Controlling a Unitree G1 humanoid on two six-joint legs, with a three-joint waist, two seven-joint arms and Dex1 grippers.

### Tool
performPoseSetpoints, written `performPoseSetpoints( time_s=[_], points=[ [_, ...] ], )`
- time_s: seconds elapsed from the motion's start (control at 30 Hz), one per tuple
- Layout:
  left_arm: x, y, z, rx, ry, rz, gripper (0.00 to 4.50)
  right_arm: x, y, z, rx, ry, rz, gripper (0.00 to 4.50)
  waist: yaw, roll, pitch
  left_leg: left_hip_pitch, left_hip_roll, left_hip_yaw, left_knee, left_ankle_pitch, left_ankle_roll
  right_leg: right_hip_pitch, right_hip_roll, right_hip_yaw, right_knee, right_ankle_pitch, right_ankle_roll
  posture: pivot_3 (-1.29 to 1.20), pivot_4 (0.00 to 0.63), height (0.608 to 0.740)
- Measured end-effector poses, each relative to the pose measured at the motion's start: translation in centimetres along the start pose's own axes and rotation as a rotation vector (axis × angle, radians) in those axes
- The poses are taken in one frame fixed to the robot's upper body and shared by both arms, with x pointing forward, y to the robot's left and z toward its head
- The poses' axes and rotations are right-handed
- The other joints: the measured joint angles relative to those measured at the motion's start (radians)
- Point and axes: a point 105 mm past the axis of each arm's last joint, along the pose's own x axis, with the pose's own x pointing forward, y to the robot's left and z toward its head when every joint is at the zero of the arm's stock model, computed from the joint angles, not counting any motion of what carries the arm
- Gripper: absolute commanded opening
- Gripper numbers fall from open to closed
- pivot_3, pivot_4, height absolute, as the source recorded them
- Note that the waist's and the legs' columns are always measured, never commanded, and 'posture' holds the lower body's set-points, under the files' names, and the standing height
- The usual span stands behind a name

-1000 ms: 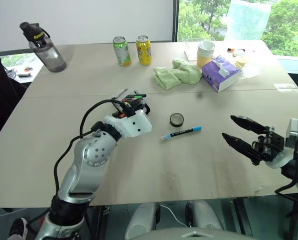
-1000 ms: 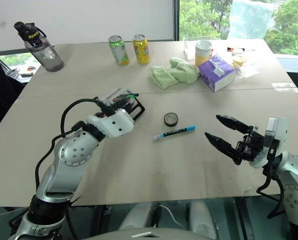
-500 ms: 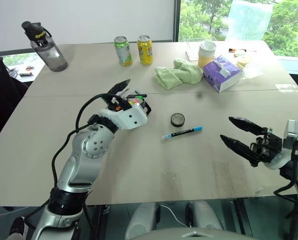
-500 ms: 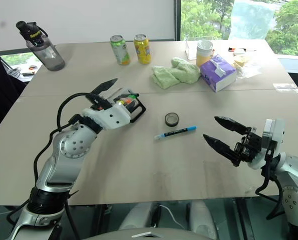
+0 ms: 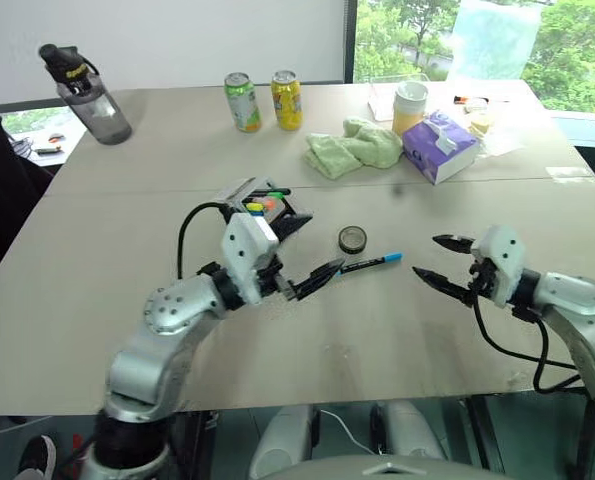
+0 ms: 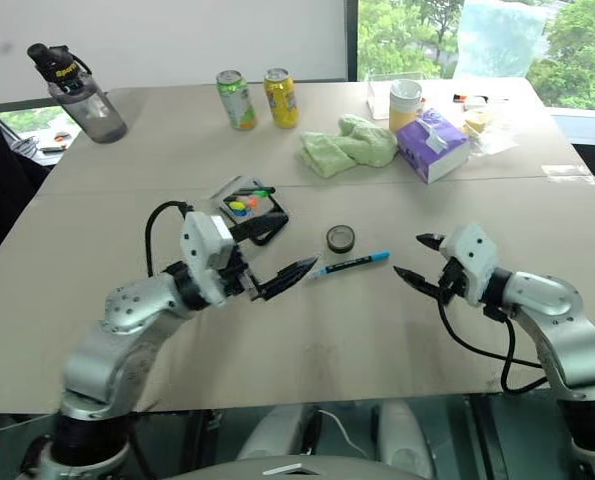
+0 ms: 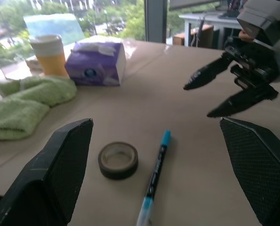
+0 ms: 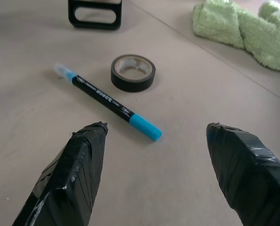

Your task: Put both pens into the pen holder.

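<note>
The light blue pen (image 5: 362,265) lies flat on the table, its white tip toward my left arm. My left gripper (image 5: 325,242) is open and points across at it, with the lower finger's tip close to the pen's white end. From the other side my right gripper (image 5: 429,256) is open and low over the table, a short way from the pen's blue cap. The black pen holder (image 5: 264,207) stands behind my left hand with coloured markers inside it. A dark slim pen (image 5: 273,192) rests at its far edge.
A dark tape roll (image 5: 353,238) sits just beyond the blue pen. Farther back are a green cloth (image 5: 355,147), a purple tissue box (image 5: 439,145), a yellow cup (image 5: 410,105), two cans (image 5: 242,102) and a water bottle (image 5: 87,95).
My left gripper opened, drew back from the pen holder and rolled to point toward the blue pen. My right gripper came in and down toward the pen from the right.
</note>
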Motion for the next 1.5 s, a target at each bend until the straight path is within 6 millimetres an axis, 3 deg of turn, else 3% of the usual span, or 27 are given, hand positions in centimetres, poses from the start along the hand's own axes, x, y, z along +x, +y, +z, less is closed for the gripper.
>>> performPoseSetpoints(
  time_s=[0.27, 0.5, 0.6, 0.7, 0.97, 1.1, 1.23, 1.37, 1.5],
  points=[
    [-7.3, 0.9, 0.5, -0.11, 0.248, -0.147, 4.44, 3.2, -0.9, 0.1, -0.12, 0.065, 0.139, 3.61, -0.011, 0.002, 0.003, 0.0, 0.0, 0.001, -0.001, 0.0, 0.0, -0.001, 0.0, 0.0, 0.0, 0.0, 0.0, 0.0, 0.15, 0.74],
    [-9.5, 0.2, 0.2, -0.082, 0.418, -0.222, 4.44, 6.2, -0.7, 0.4, -0.149, 0.06, 0.228, 3.61, -0.005, 0.003, 0.005, -0.001, 0.0, 0.001, -0.001, 0.0, 0.0, -0.003, 0.0, 0.001, -0.001, 0.0, 0.0, 0.0, 0.15, 0.74],
    [-9.4, 0.5, 0.2, -0.052, 0.422, -0.209, 4.44, 7.3, 0.1, 0.4, -0.154, 0.052, 0.269, 3.61, -0.004, 0.004, 0.005, -0.002, 0.0, 0.0, -0.002, 0.0, 0.0, -0.003, -0.001, 0.001, -0.001, 0.0, 0.0, 0.0, 0.15, 0.74],
    [-9.4, 0.6, 0.3, -0.037, 0.42, -0.197, 4.44, 7.2, 0.5, -1.0, -0.142, 0.121, 0.311, 3.61, -0.002, 0.004, 0.005, -0.003, -0.001, 0.001, -0.002, 0.0, 0.0, -0.005, -0.001, 0.001, -0.001, 0.0, 0.0, 0.0, 0.15, 0.74],
    [-9.0, 0.8, 0.5, -0.008, 0.415, -0.18, 4.5, 5.9, 1.1, -2.0, -0.156, 0.209, 0.373, 0.11, 0.008, 0.004, 0.005, -0.003, -0.001, 0.0, -0.001, 0.0, 0.0, -0.004, -0.003, 0.0, -0.001, 0.0, 0.0, 0.0, 0.15, 0.74],
    [-8.3, 0.9, 0.6, -0.005, 0.386, -0.186, 4.5, 4.8, 0.8, -2.2, -0.136, 0.217, 0.342, 0.01, 0.018, 0.004, 0.005, -0.003, -0.002, -0.001, -0.001, 0.0, 0.0, -0.004, -0.003, 0.0, -0.001, 0.0, 0.0, 0.0, 0.15, 0.74],
    [-7.0, 2.3, 1.0, -0.039, 0.248, -0.111, 4.5, 3.7, 0.0, -2.2, -0.056, 0.168, 0.24, 0.01, 0.024, 0.004, 0.005, -0.004, -0.001, -0.001, -0.001, 0.0, 0.0, -0.005, -0.002, 0.0, 0.0, 0.0, 0.0, 0.0, 0.15, 0.74],
    [-5.3, 4.0, 1.9, -0.174, 0.018, -0.005, 4.5, 3.2, 0.1, 0.9, -0.038, -0.022, 0.182, 0.01, 0.014, 0.003, 0.005, -0.004, -0.001, -0.001, 0.0, 0.0, 0.0, -0.006, -0.002, 0.0, 0.001, 0.0, 0.0, 0.0, 0.15, 0.74],
    [-2.4, 4.1, 3.3, -0.489, -0.308, 0.023, 4.5, 3.6, 1.1, 4.6, 0.022, -0.212, 0.141, 0.01, -0.002, 0.001, 0.004, -0.004, -0.001, -0.001, 0.001, 0.0, 0.0, -0.005, -0.002, 0.0, 0.001, 0.0, 0.0, 0.0, 0.15, 0.74]
  ],
)
